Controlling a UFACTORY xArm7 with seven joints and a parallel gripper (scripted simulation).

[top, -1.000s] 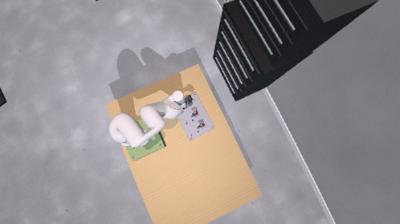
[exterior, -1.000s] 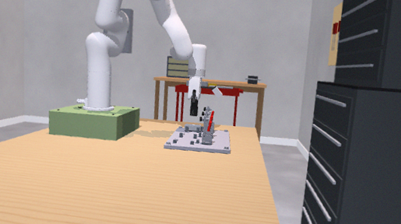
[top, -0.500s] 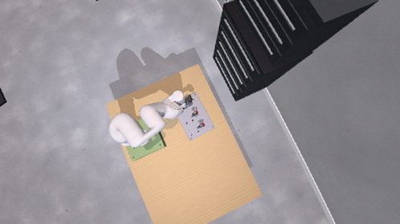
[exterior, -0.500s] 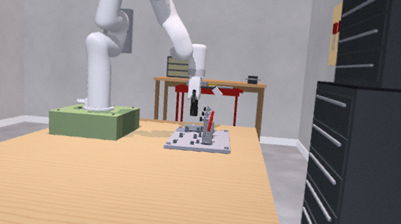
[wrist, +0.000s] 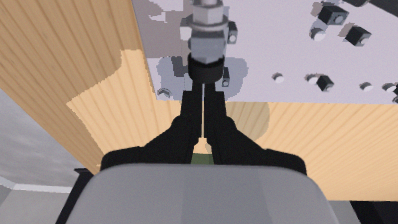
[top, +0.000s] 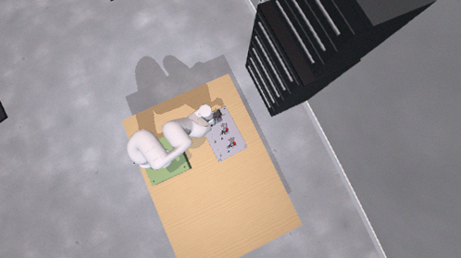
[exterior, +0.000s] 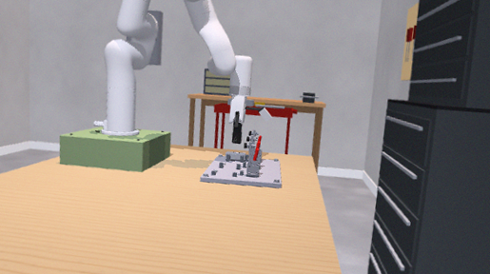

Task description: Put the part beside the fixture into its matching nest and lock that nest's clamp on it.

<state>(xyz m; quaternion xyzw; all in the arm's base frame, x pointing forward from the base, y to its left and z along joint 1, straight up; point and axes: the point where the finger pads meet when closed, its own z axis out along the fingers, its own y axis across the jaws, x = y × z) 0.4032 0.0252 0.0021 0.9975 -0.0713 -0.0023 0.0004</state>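
Note:
My gripper [wrist: 203, 88] [exterior: 236, 137] [top: 215, 117] is shut with nothing between the fingers. It hangs over the far end of the grey fixture plate [wrist: 280, 40] [exterior: 239, 180] [top: 219, 148]. In the wrist view the fingertips touch or nearly touch a clamp's black pad tip [wrist: 205, 71], with its grey threaded spindle [wrist: 207, 20] beyond. In the exterior view a clamp's red handle [exterior: 257, 147] stands upright just right of the gripper. A low grey block [exterior: 234, 157] lies on the plate below the gripper; I cannot tell whether it is the part. Small dark rest pads and blocks [wrist: 324, 82] dot the plate.
The arm's green base block [exterior: 114, 146] [top: 168, 167] stands left of the plate on the wooden table [exterior: 140, 238]. A tall black drawer cabinet [exterior: 459, 186] [top: 316, 36] stands to the right. A wooden bench [exterior: 317, 106] with a red cart stands behind.

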